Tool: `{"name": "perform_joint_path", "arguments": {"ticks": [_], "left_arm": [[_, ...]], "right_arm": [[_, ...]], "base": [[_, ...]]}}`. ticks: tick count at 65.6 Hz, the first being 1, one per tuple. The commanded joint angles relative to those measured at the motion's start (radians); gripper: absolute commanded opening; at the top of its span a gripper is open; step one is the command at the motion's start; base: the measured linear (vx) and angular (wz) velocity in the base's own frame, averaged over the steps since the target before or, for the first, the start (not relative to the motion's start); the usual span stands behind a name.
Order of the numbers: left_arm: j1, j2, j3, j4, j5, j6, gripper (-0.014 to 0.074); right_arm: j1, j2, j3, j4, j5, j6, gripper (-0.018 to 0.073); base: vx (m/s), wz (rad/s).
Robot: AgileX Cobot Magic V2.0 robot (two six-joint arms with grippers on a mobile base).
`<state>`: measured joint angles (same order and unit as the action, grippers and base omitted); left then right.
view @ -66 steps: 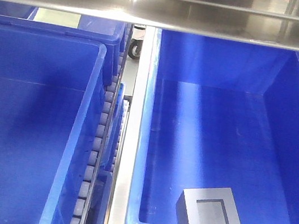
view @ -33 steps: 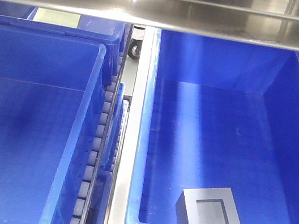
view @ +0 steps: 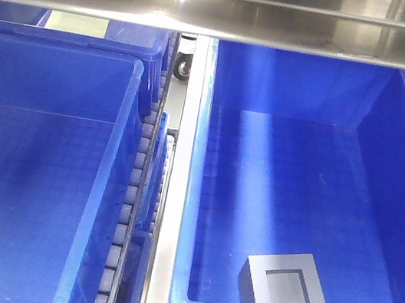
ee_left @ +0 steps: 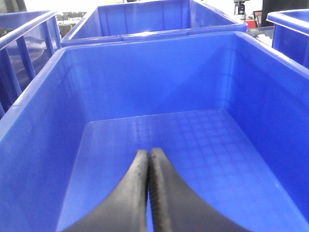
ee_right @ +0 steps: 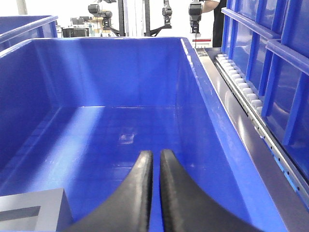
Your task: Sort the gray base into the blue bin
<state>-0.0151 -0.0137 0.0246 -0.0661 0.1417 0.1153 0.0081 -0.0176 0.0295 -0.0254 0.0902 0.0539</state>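
Now | matte gray base [view: 285, 291], square recess | glossy blue bin [view: 193, 197], apparently grid-textured floor

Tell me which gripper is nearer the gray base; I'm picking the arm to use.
Right. The right gripper faces into the blue bin that holds the gray base; the left gripper is over another bin.

- An industrial sorting or warehouse line: rows of matching blue crates [view: 36, 170] fill the view from nine to three o'clock.
- Between them run roller conveyor tracks [view: 129, 209] and steel rails [view: 176, 194].
- A stainless steel beam [view: 227, 4] spans twelve o'clock.
- More robot arms [ee_right: 166, 12] stand far behind, at twelve o'clock.
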Motion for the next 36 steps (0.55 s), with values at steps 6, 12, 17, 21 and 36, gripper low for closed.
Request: {"name": "perform_joint_path", "arguments": {"ticks": [6, 12, 17, 21, 36], "left_arm": [[0.001, -0.012, 0.014, -0.002, -0.079, -0.004, -0.0006], [0.001, -0.012, 0.014, -0.002, -0.079, -0.004, -0.0006], [0.001, -0.012, 0.014, -0.002, -0.079, -0.004, -0.0006], [0.001, -0.012, 0.014, -0.002, -0.079, -0.004, -0.0006], [0.001, -0.012, 0.014, -0.002, -0.079, -0.004, -0.0006]], "right_arm": [[-0.004, -0.008, 0.001, -0.006, -0.074, -0.007, -0.0004], [-0.004, -0.008, 0.001, -0.006, -0.074, -0.007, -0.0004], [-0.004, -0.008, 0.001, -0.006, -0.074, -0.007, -0.0004], [-0.004, -0.008, 0.001, -0.006, -0.074, -0.007, -0.0004], [-0.004, -0.008, 0.001, -0.006, -0.074, -0.007, -0.0004]], "base": [[0.0, 0.0], [0.0, 0.0], [0.0, 0.0], [0.0, 0.0], [0.0, 0.0]]}}
